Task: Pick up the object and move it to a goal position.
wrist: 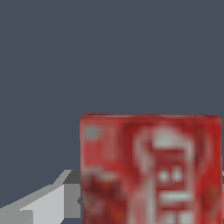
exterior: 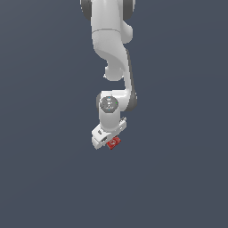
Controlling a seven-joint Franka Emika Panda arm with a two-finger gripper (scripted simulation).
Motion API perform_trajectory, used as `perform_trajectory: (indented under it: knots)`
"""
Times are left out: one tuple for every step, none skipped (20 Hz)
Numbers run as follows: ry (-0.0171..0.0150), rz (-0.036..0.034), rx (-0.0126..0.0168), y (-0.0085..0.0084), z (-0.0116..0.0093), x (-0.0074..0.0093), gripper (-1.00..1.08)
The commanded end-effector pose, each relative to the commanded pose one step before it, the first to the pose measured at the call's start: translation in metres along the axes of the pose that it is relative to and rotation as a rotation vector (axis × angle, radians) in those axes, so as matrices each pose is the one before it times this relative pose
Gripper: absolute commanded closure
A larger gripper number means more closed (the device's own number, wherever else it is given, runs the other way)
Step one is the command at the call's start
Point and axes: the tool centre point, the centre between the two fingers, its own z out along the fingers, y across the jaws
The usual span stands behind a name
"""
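Observation:
The object [exterior: 114, 142] is a small flat red box with white lettering. In the exterior view it pokes out from under the white gripper [exterior: 108, 140] at the end of the arm. In the wrist view the object [wrist: 151, 168] is large and blurred and fills the space between the fingers. One grey finger [wrist: 48, 203] lies against its side. The other finger is almost wholly past the picture's edge. The gripper [wrist: 151, 197] looks shut on the box.
The white arm [exterior: 111, 49] reaches down from the top of the exterior view. Everything around it is a plain dark blue-grey ground [exterior: 44, 178]; no goal marker shows.

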Motion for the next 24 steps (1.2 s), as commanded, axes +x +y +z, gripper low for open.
perform_trajectory:
  knots:
    - [-0.00011, -0.00008, 0.00015, -0.00002, -0.00116, 0.00028, 1.08]
    - [0.0, 0.0, 0.0, 0.00016, -0.00168, 0.00041, 1.08]
    - [0.0, 0.0, 0.0, 0.00022, -0.00234, 0.00057, 1.08]
    - [0.0, 0.0, 0.0, 0.00029, -0.003, 0.00073, 1.08]
    - [0.0, 0.0, 0.0, 0.00035, -0.00364, 0.00089, 1.08]
    - [0.0, 0.0, 0.0, 0.00041, -0.00428, 0.00104, 1.08]
    - [0.0, 0.0, 0.0, 0.00047, -0.0049, 0.0012, 1.08]
    - [0.0, 0.0, 0.0, 0.00053, -0.00551, 0.00135, 1.08]
    - [0.0, 0.0, 0.0, 0.00059, -0.00611, 0.0015, 1.08]
    - [-0.00002, -0.0004, 0.00028, 0.00047, -0.00656, 0.00181, 1.08]
    - [0.0, 0.0, 0.0, 0.00071, -0.00725, 0.00179, 1.08]
    - [0.0, 0.0, 0.0, 0.00076, -0.00781, 0.00193, 1.08]
    - [0.0, 0.0, 0.0, 0.00082, -0.00834, 0.00207, 1.08]
    - [0.0, 0.0, 0.0, 0.00087, -0.00887, 0.00221, 1.08]
    - [0.0, 0.0, 0.0, 0.00092, -0.00937, 0.00234, 1.08]
    - [0.0, 0.0, 0.0, 0.00097, -0.00983, 0.00247, 1.08]
    - [0.00016, -0.00039, 0.00055, 0.00088, -0.01004, 0.00272, 1.08]
    - [0.0, 0.0, 0.0, 0.00105, -0.01046, 0.00266, 1.08]
    - [0.0, 0.0, 0.0, 0.00108, -0.01065, 0.00272, 1.08]
    - [0.0, 0.0, 0.0, 0.0011, -0.01079, 0.00277, 1.08]
    - [0.0, 0.0, 0.0, 0.00113, -0.01088, 0.00281, 1.08]
    - [0.00021, -0.00023, 0.00062, 0.00112, -0.01069, 0.00289, 1.08]
    - [0.0, 0.0, 0.0, 0.00114, -0.01072, 0.00281, 1.08]
    - [0.0, 0.0, 0.0, 0.00114, -0.01059, 0.00279, 1.08]
